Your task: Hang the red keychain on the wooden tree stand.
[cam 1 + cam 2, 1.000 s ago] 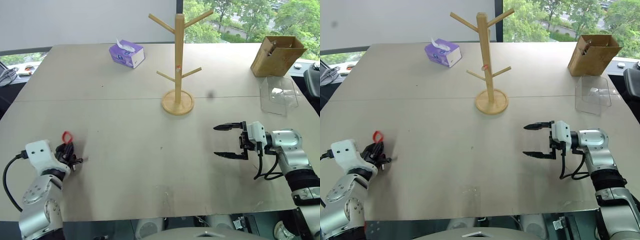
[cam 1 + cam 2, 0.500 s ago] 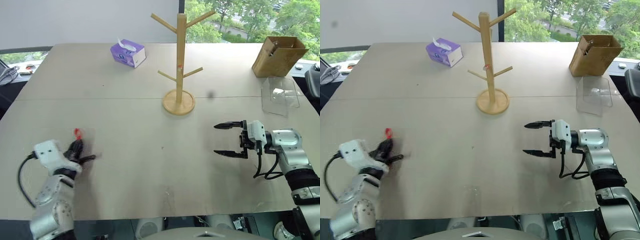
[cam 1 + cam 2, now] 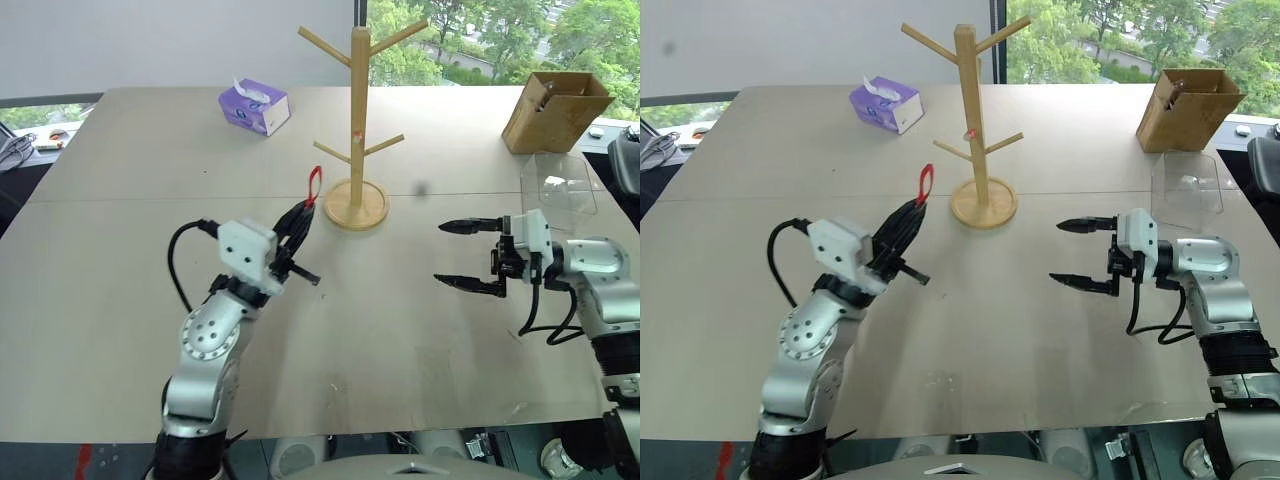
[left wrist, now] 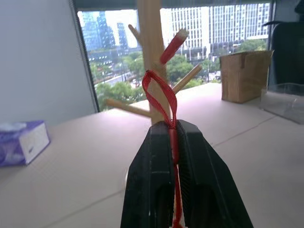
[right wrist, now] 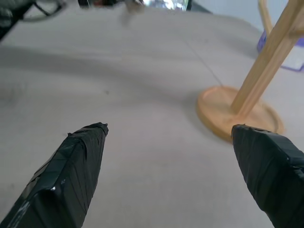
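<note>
The wooden tree stand (image 3: 358,110) rises from its round base at the table's middle back, with angled pegs up its pole. My left gripper (image 3: 298,218) is lifted off the table just left of the base and points up toward the pole. It is shut on the red keychain (image 3: 315,186), whose loop sticks up past the fingertips. In the left wrist view the red loop (image 4: 159,92) stands in front of the pole and a lower peg. My right gripper (image 3: 440,253) hovers open to the right of the stand, pointing left, with nothing between its fingers.
A purple tissue box (image 3: 254,107) sits at the back left. At the back right a brown cardboard box (image 3: 555,110) stands, with a clear plastic container (image 3: 557,190) in front of it. Bare tabletop lies between the two grippers.
My left arm has swung right and upward from the table's left front toward the stand, carrying the keychain. The right gripper has risen slightly and stays open.
</note>
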Motion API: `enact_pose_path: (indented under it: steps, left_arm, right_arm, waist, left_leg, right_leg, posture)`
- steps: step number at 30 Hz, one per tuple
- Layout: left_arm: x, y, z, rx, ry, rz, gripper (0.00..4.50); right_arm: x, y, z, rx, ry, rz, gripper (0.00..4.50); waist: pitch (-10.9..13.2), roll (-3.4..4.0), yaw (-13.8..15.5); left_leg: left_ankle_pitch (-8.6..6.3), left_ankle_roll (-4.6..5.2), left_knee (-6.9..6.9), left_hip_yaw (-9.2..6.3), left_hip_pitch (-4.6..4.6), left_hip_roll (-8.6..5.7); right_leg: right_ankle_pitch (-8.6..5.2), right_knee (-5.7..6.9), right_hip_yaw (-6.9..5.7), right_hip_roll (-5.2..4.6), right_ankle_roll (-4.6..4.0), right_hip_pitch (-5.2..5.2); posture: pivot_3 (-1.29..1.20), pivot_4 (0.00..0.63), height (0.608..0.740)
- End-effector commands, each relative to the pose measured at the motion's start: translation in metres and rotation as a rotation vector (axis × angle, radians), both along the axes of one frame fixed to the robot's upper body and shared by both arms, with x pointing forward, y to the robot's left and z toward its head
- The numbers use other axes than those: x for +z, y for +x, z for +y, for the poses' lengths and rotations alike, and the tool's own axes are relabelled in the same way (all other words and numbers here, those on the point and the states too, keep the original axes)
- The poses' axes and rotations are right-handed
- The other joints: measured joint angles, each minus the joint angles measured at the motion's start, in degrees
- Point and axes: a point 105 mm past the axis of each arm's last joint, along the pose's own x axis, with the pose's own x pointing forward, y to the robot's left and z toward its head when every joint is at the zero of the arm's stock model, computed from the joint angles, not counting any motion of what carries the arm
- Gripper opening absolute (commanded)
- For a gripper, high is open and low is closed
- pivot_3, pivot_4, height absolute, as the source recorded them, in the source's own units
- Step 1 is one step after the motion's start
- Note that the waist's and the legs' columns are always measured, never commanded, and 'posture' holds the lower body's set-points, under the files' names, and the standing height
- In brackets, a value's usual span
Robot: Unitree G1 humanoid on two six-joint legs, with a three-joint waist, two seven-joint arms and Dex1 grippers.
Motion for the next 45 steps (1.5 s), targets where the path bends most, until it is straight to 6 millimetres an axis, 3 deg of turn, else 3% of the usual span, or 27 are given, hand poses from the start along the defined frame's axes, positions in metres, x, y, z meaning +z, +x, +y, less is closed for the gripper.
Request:
enact_pose_path:
  steps: [1,8,13,17,22,28,41,45]
  left_arm:
    - [0.010,0.001,-0.012,-0.042,0.009,-0.064,0.05]
    - [0.025,0.012,-0.025,-0.078,0.003,-0.132,0.05]
    - [0.036,0.017,-0.032,-0.090,-0.004,-0.192,0.05]
    - [0.045,0.015,-0.039,-0.110,-0.011,-0.232,0.05]
    - [0.042,0.012,-0.042,-0.113,-0.003,-0.221,0.05]
    - [0.042,0.020,-0.031,-0.044,-0.003,-0.224,0.05]
    - [0.029,0.030,-0.022,0.020,-0.006,-0.168,0.05]
    - [0.016,0.036,-0.022,0.031,0.020,-0.121,0.05]
  right_arm:
    - [0.038,-0.008,0.003,0.006,0.076,-0.052,4.50]
    - [0.079,-0.018,0.009,0.000,0.175,-0.042,4.50]
    - [0.091,-0.022,0.011,-0.003,0.184,-0.039,4.50]
    - [0.092,-0.021,0.010,-0.012,0.175,-0.047,4.50]
    - [0.090,-0.019,0.010,-0.013,0.170,-0.047,4.50]
    - [0.093,-0.019,0.010,-0.002,0.176,-0.039,4.50]
    - [0.091,-0.016,0.009,-0.002,0.161,-0.045,4.50]
    - [0.092,-0.014,0.009,-0.005,0.159,-0.050,4.50]
  waist:
    - [0.00,0.00,-0.01]
    - [0.01,-0.02,0.01]
    - [0.01,-0.03,0.03]
    - [0.02,-0.03,0.01]
    - [0.02,-0.03,0.00]
    - [0.02,-0.03,0.00]
    - [0.02,-0.03,0.00]
    - [0.02,-0.03,0.00]
  left_leg:
    - [0.00,0.00,0.00,-0.02,0.00,0.00]
    - [0.00,0.01,0.01,-0.03,-0.03,0.00]
    - [-0.01,0.01,0.02,-0.05,-0.06,-0.02]
    - [0.00,0.02,0.02,-0.05,-0.06,-0.02]
    - [0.00,0.01,0.02,-0.05,-0.06,-0.02]
    - [0.00,0.02,0.02,-0.05,-0.06,-0.02]
    - [0.00,0.02,0.02,-0.06,-0.06,-0.02]
    - [0.00,0.02,0.02,-0.05,-0.06,-0.02]
  right_leg:
    - [0.00,0.00,-0.01,0.01,0.00,0.00]
    - [0.00,0.00,-0.02,0.02,0.01,-0.01]
    - [0.00,-0.04,-0.05,0.00,0.01,0.00]
    - [0.00,-0.03,-0.05,0.01,0.02,-0.01]
    - [0.00,-0.03,-0.04,0.02,0.03,-0.01]
    - [0.00,-0.02,-0.05,0.02,0.03,-0.01]
    - [0.00,-0.03,-0.05,0.02,0.03,0.00]
    - [0.00,-0.03,-0.05,0.02,0.03,-0.01]
  posture:
    - [0.00,0.150,0.740]
    - [0.00,0.150,0.740]
    - [0.00,0.150,0.740]
    - [0.00,0.150,0.740]
    - [0.00,0.150,0.740]
    - [0.00,0.150,0.740]
    - [0.00,0.150,0.740]
    - [0.00,0.150,0.740]
